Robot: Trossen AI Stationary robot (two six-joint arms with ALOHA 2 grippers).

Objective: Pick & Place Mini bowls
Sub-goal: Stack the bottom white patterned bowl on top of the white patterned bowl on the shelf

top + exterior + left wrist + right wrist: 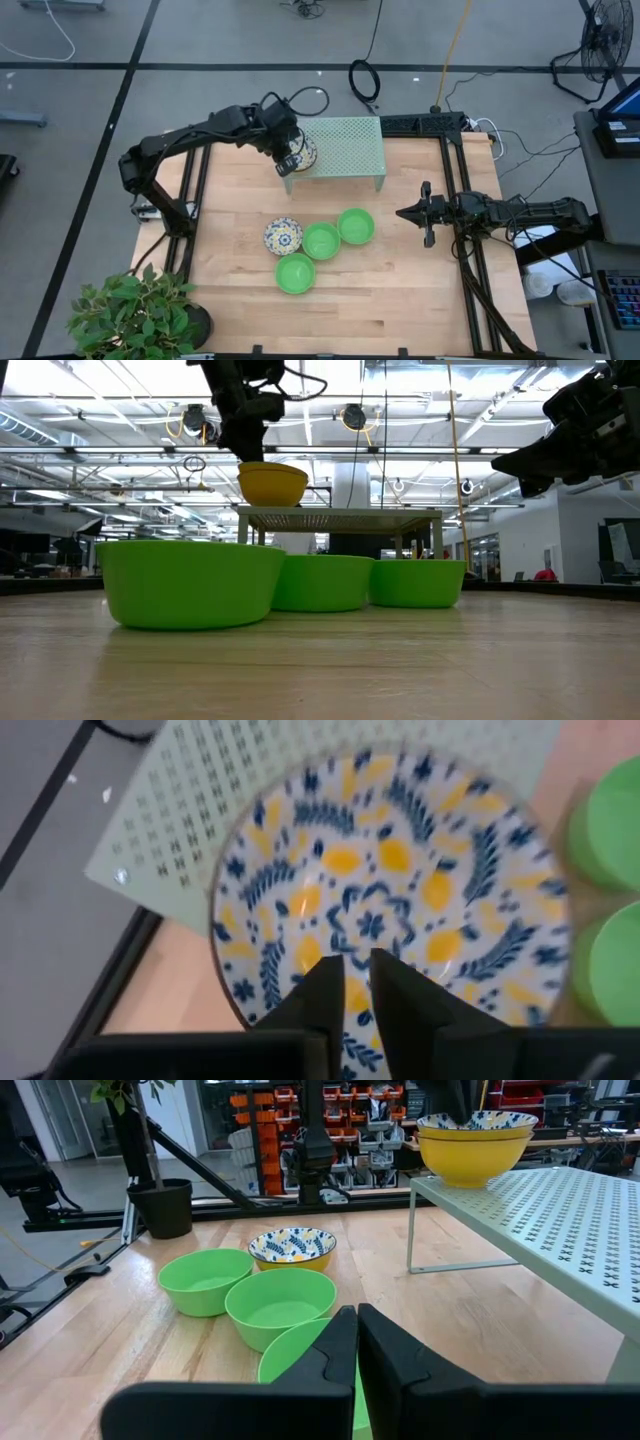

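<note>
Left pincer (357,982) | nearly shut over floral bowl (390,880) | on rack (345,145) corner

A pale green mesh rack (345,148) stands on thin legs at the far edge of the wooden bench (400,290), its perforated top level. A potted plant (135,312) with leafy green stems sits at the bench's near left corner, its dark pot (161,1207) just at the edge. Black metal framing (470,290) runs along both sides of the bench. Beyond the far edge, a loop of black cable (364,80) lies on the grey floor, and a yellow cable (452,50) trails away. A floor fan (610,40) stands off to the right.
</note>
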